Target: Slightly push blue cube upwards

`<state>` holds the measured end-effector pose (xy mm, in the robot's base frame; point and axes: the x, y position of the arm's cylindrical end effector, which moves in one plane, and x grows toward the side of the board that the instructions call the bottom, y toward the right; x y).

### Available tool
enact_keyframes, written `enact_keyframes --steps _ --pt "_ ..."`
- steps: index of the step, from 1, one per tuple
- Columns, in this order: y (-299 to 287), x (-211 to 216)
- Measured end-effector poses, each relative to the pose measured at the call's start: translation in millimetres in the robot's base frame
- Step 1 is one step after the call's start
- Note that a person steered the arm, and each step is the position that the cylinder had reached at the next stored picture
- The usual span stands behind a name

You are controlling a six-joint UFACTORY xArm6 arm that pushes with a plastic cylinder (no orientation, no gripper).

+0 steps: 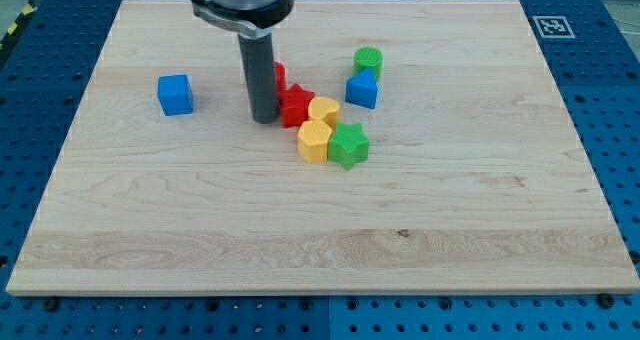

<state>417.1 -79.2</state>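
Note:
The blue cube (pixel 175 95) sits alone on the wooden board (pixel 200 210), at the view's left. My tip (pixel 264 119) rests on the board to the right of the cube, about a cube's width and a half away, not touching it. The rod stands right against the left side of a red star block (pixel 296 107). Another red block (pixel 279 77) is mostly hidden behind the rod.
A cluster lies right of my tip: two yellow blocks (pixel 324 110) (pixel 314 141), a green star (pixel 349 145), a second blue block (pixel 362 89) and a green cylinder (pixel 368 61). A marker tag (pixel 548 25) sits at the board's top right corner.

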Motion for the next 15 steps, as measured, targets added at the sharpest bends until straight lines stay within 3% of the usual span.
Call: enact_keyframes --steps 3,4,8,10,13,15 --pt "-91 38" --pt "-96 38" --pt "-79 -18" --pt "-136 -8" --pt "-128 -53" --pt "-128 -45"
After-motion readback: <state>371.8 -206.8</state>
